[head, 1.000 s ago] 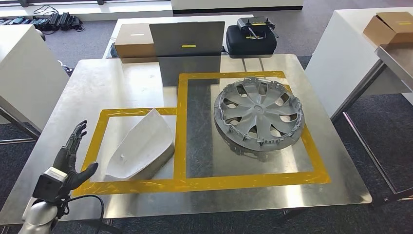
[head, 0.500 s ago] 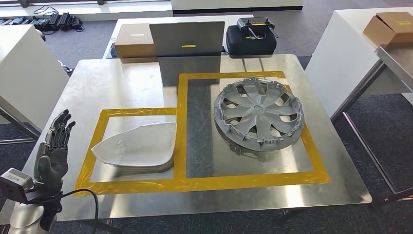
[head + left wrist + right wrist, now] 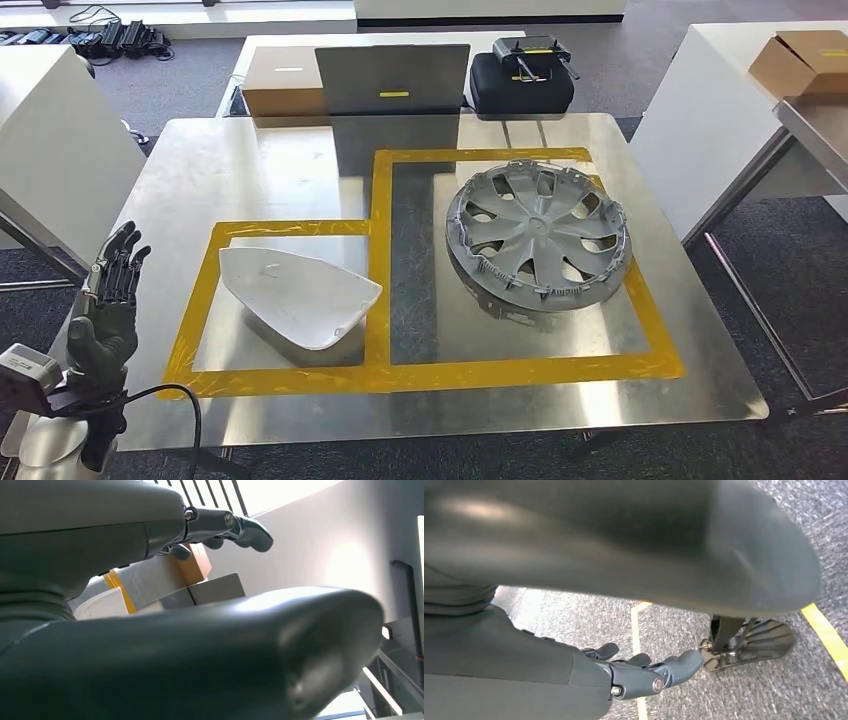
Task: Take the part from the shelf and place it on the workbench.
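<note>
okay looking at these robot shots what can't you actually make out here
- Underside of the white part: hidden in the head view by its own shell.
- Near rim of the hubcap where it meets the workbench: hidden by the hubcap itself.
- Left hand in the left wrist view: blurred, too close.
- Right hand: thumb blurred across the right wrist view.
- Cardboard box: cut off by the head view's right edge.

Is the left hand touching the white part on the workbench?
No. In the head view the left hand is raised beside the table edge, apart from the white part, which lies alone inside the small yellow-taped square.
</note>
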Tool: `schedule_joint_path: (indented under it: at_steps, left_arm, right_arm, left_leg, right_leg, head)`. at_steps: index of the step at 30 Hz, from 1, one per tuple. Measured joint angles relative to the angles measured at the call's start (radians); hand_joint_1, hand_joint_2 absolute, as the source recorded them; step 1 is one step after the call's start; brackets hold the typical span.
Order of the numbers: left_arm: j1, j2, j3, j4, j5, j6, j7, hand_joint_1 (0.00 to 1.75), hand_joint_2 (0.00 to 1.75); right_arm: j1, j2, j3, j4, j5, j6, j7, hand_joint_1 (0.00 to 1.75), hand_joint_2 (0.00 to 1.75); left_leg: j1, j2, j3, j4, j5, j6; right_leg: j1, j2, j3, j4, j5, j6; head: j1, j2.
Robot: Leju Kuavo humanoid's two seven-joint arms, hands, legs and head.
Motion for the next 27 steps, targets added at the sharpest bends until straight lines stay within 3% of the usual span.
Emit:
schedule_joint_path:
  at_steps: [2, 3, 4, 6, 8, 9, 12, 14, 16, 17, 18, 19, 20, 21, 23, 25, 27]
  left_arm:
    - [0.0, -0.004, 0.0, 0.001, 0.0, -0.002, 0.0, 0.0, 0.0]
    - [0.0, -0.005, 0.0, 0.003, 0.0, -0.005, 0.0, 0.0, 0.0]
    - [0.0, -0.006, 0.0, 0.006, 0.0, -0.006, 0.0, 0.0, 0.0]
    - [-0.004, -0.007, 0.0, 0.012, 0.0, -0.009, 0.0, 0.0, 0.0]
    - [-0.012, -0.007, -0.001, 0.018, 0.0, -0.01, 0.0, 0.0, 0.0]
    - [-0.016, -0.007, -0.001, 0.021, 0.0, -0.011, 0.0, 0.0, 0.0]
    - [-0.023, -0.006, -0.003, 0.03, 0.0, -0.012, 0.0, 0.0, 0.0]
    - [-0.026, -0.005, -0.007, 0.037, 0.0, -0.013, -0.001, 0.0, 0.0]
    - [-0.032, -0.005, -0.012, 0.042, 0.0, -0.013, -0.002, 0.0, 0.0]
    - [-0.033, -0.006, -0.014, 0.045, 0.0, -0.013, -0.002, 0.0, 0.0]
    - [-0.034, -0.007, -0.016, 0.047, 0.0, -0.013, -0.002, 0.0, 0.0]
    - [-0.034, -0.008, -0.019, 0.049, 0.0, -0.012, -0.002, 0.0, 0.0]
    - [-0.035, -0.01, -0.021, 0.051, 0.0, -0.012, -0.001, 0.0, 0.0]
    - [-0.036, -0.01, -0.023, 0.051, 0.0, -0.011, 0.0, 0.0, 0.0]
    - [-0.04, -0.011, -0.028, 0.051, 0.0, -0.01, 0.0, 0.0, 0.0]
    - [-0.041, -0.01, -0.03, 0.051, 0.0, -0.009, 0.0, 0.0, 0.0]
    - [-0.04, -0.01, -0.033, 0.051, 0.0, -0.006, 0.0, 0.0, 0.0]
  right_arm:
    - [0.0, 0.0, 0.0, 0.0, -0.001, -0.001, 0.002, 0.0, 0.0]
    - [0.0, 0.0, 0.0, 0.0, -0.002, -0.001, 0.003, 0.0, 0.0]
    - [0.0, 0.0, 0.0, 0.0, -0.003, -0.002, 0.004, 0.0, 0.0]
    - [-0.001, -0.001, 0.0, 0.0, -0.005, -0.004, 0.004, 0.0, 0.0]
    - [-0.003, -0.002, 0.0, 0.0, -0.006, -0.007, 0.004, 0.0, 0.0]
    - [-0.004, -0.002, 0.0, 0.0, -0.006, -0.01, 0.004, 0.0, 0.0]
    - [-0.006, -0.002, 0.0, 0.0, -0.008, -0.014, 0.006, 0.0, 0.0]
    - [-0.006, -0.002, 0.0, 0.0, -0.009, -0.016, 0.006, 0.0, 0.0]
    - [-0.006, -0.002, 0.0, 0.0, -0.009, -0.016, 0.006, 0.0, 0.0]
    - [-0.006, -0.002, 0.0, 0.0, -0.009, -0.016, 0.006, 0.0, 0.0]
    - [-0.006, -0.002, 0.0, 0.0, -0.009, -0.016, 0.006, 0.0, 0.0]
    - [-0.005, -0.002, 0.0, 0.0, -0.009, -0.015, 0.006, 0.0, 0.0]
    - [-0.005, -0.002, 0.0, 0.0, -0.009, -0.015, 0.006, 0.0, 0.0]
    - [-0.005, -0.002, 0.0, 0.0, -0.009, -0.014, 0.006, 0.0, 0.0]
    - [-0.005, -0.002, 0.0, 0.0, -0.009, -0.014, 0.005, 0.0, 0.0]
    - [-0.005, -0.002, 0.0, 0.0, -0.008, -0.013, 0.004, 0.0, 0.0]
    - [-0.004, -0.002, 0.0, 0.0, -0.007, -0.012, 0.002, 0.0, 0.0]
  left_leg:
    - [0.0, 0.003, -0.007, 0.001, 0.004, 0.0]
    - [0.0, 0.003, -0.011, 0.002, 0.006, -0.002]
    - [0.001, 0.003, -0.014, 0.003, 0.009, -0.005]
    - [0.003, 0.004, -0.021, 0.008, 0.014, -0.012]
    - [0.004, 0.002, -0.026, 0.013, 0.02, -0.024]
    - [0.004, 0.002, -0.028, 0.015, 0.025, -0.031]
    - [0.006, 0.0, -0.035, 0.013, 0.035, -0.055]
    - [0.009, 0.0, -0.055, 0.055, -0.012, -0.069]
    - [0.012, 0.0, -0.092, 0.17, -0.104, -0.078]
    - [0.012, 0.0, -0.108, 0.233, -0.139, -0.081]
    - [0.012, 0.0, -0.111, 0.275, -0.155, -0.083]
    - [0.012, 0.0, -0.096, 0.282, -0.151, -0.082]
    - [0.012, 0.0, -0.062, 0.249, -0.131, -0.081]
    - [0.012, 0.0, -0.012, 0.184, -0.106, -0.078]
    - [0.009, 0.0, 0.082, 0.045, -0.085, -0.068]
    - [0.003, -0.002, 0.109, -0.011, -0.086, -0.055]
    - [0.004, -0.002, 0.097, -0.013, -0.072, -0.039]
  right_leg:
    - [0.0, 0.0, -0.056, 0.131, -0.061, 0.002]
    - [0.0, 0.0, -0.068, 0.162, -0.066, 0.002]
    - [0.0, 0.0, -0.061, 0.154, -0.05, 0.001]
    - [-0.001, 0.0, 0.009, 0.03, 0.011, -0.003]
    - [0.003, 0.001, 0.069, -0.081, 0.054, -0.013]
    - [0.006, 0.002, 0.078, -0.103, 0.058, -0.02]
    - [0.007, 0.002, 0.062, -0.109, 0.072, -0.045]
    - [0.005, 0.0, 0.044, -0.113, 0.091, -0.06]
    - [0.005, -0.001, 0.022, -0.113, 0.109, -0.066]
    - [0.006, -0.001, 0.01, -0.112, 0.117, -0.066]
    - [0.007, -0.002, -0.002, -0.111, 0.126, -0.066]
    - [0.007, -0.002, -0.013, -0.11, 0.134, -0.065]
    - [0.007, -0.002, -0.022, -0.109, 0.141, -0.063]
    - [0.008, -0.002, -0.03, -0.108, 0.147, -0.061]
    - [0.009, -0.001, -0.04, -0.107, 0.16, -0.052]
    - [0.009, -0.001, -0.042, -0.108, 0.172, -0.04]
    - [0.008, 0.001, -0.045, -0.11, 0.181, -0.027]
  head:
    - [0.003, 0.0]
    - [0.003, 0.0]
    - [0.004, 0.0]
    - [0.005, 0.0]
    - [0.005, 0.0]
    - [0.006, 0.0]
    - [0.004, 0.0]
    - [-0.001, 0.0]
    - [-0.007, 0.0]
    - [-0.009, 0.0]
    - [-0.01, 0.0]
    - [-0.011, 0.0]
    - [-0.012, 0.0]
    - [-0.013, 0.0]
    - [-0.014, 0.0]
    - [-0.015, 0.0]
    - [-0.016, 0.0]
